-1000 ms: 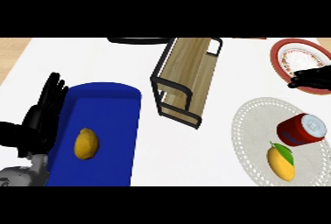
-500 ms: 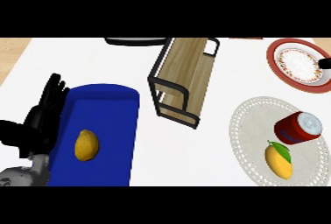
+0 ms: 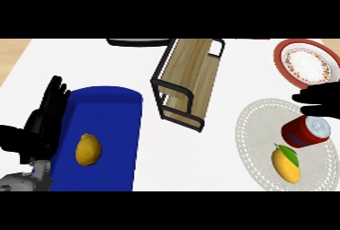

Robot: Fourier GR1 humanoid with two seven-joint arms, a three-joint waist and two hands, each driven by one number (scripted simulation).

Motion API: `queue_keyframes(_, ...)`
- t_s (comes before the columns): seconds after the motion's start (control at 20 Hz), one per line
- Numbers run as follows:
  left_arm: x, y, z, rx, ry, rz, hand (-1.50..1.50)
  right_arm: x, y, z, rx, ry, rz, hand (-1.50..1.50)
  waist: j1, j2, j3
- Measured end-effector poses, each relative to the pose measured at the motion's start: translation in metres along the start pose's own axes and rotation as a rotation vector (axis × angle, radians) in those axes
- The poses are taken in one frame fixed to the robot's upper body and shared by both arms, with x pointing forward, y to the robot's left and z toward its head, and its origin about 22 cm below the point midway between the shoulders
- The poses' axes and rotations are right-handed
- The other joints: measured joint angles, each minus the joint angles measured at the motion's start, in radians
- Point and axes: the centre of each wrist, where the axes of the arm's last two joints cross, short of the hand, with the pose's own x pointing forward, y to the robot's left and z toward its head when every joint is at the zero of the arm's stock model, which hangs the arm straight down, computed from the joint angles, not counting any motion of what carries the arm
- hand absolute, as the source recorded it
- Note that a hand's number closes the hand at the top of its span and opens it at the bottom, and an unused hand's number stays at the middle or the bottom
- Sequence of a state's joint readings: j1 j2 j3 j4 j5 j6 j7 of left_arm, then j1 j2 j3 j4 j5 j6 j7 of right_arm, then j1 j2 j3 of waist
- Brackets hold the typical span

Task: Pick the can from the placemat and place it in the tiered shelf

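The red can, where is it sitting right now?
In the head view the red can lies at the right on the round white placemat, just above the mango, with the right hand right above it.

On my feed a lemon [image 3: 88,149] lies on the blue mat [image 3: 106,112] at nine o'clock, a mango [image 3: 286,163] sits at four, and a red-rimmed plate [image 3: 306,63] at two.
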State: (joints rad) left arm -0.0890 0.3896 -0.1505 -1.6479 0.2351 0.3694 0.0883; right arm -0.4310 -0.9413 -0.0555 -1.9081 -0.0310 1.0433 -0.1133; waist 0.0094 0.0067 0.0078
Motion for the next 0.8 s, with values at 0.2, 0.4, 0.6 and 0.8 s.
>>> queue_keyframes(0.2, -0.003, 0.0, 0.001, 0.003, -0.002, 0.0, 0.0, 0.007, 0.02, -0.007, 0.011, 0.068, 0.113, -1.5, 0.0, 0.002, 0.0)
queue_keyframes(0.4, 0.0, -0.004, -0.001, -0.004, -0.005, 0.004, 0.0, 0.0, 0.039, -0.014, 0.028, 0.148, 0.235, -1.5, 0.005, 0.003, -0.001)
queue_keyframes(0.6, 0.001, -0.003, -0.001, -0.007, -0.005, -0.004, 0.0, -0.035, 0.065, -0.011, 0.039, 0.173, 0.293, -1.5, 0.007, 0.002, -0.002)
queue_keyframes(0.8, -0.001, -0.005, -0.003, -0.001, -0.008, 0.001, 0.0, -0.074, 0.083, -0.006, 0.047, 0.15, 0.311, -1.5, 0.007, 0.0, -0.005)
